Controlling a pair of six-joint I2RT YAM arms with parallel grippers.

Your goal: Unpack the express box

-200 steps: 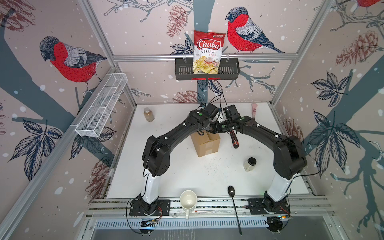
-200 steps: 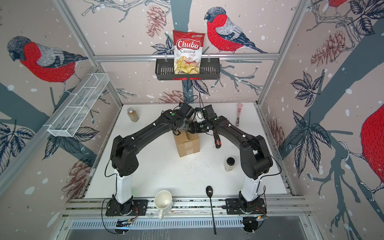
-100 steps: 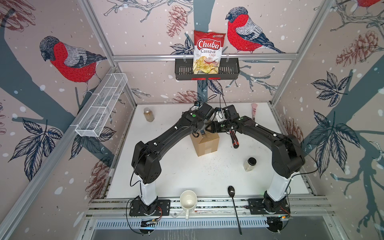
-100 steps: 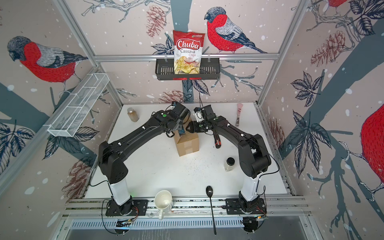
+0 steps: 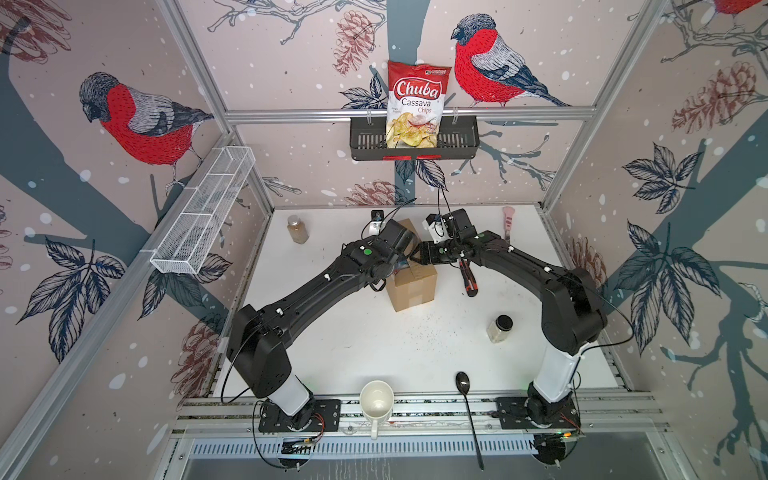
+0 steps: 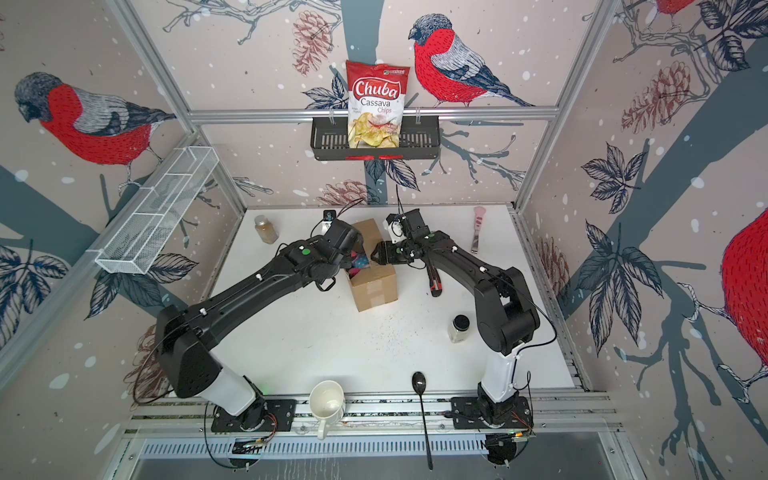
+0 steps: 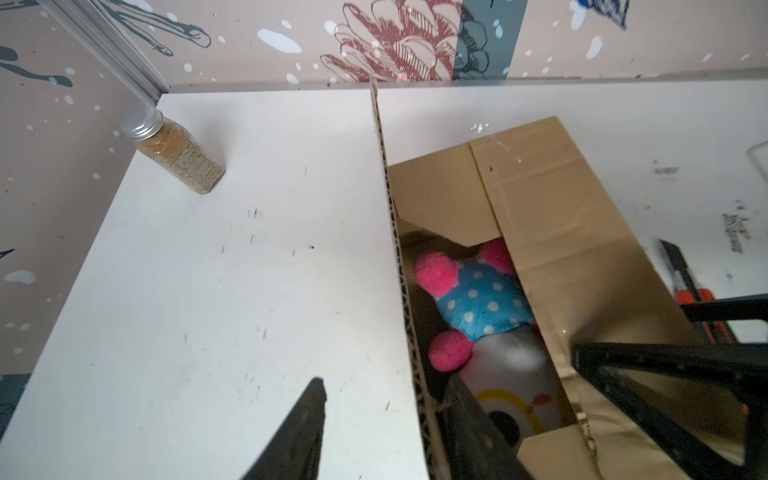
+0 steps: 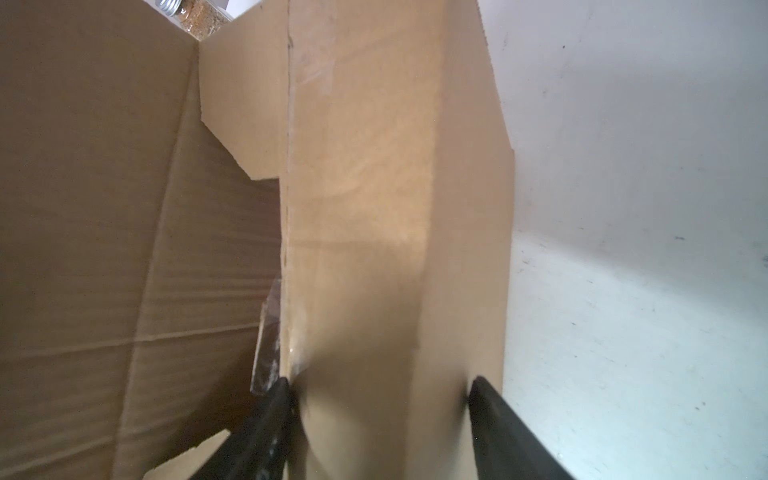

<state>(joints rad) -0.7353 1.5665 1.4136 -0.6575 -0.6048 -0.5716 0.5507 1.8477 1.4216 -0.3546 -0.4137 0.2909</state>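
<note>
The brown express box point(image 5: 415, 286) point(image 6: 374, 287) stands mid-table with its flaps up. A blue white-dotted plush with pink knobs point(image 7: 478, 299) point(image 6: 359, 264) lies inside. My left gripper point(image 7: 386, 388) point(image 6: 353, 259) is open and straddles the left flap point(image 7: 384, 174): one finger is over the table, the other is inside, against the cardboard. My right gripper point(image 8: 380, 386) point(image 5: 415, 254) is part open across the right flap point(image 8: 365, 208), with both fingertips touching cardboard. In both top views the arms hide much of the opening.
A red-and-black utility knife point(image 5: 467, 278) lies right of the box. A spice jar point(image 5: 298, 229) point(image 7: 178, 153) stands at back left, a black-lidded jar point(image 5: 500, 329) at right. A mug point(image 5: 376, 401) and spoon point(image 5: 467, 411) are at the front. A pink-handled tool point(image 5: 508, 220) lies at back right.
My left gripper has shifted left from above the box's middle to its left flap, and its jaws have narrowed. The right gripper has stayed on the right flap.
</note>
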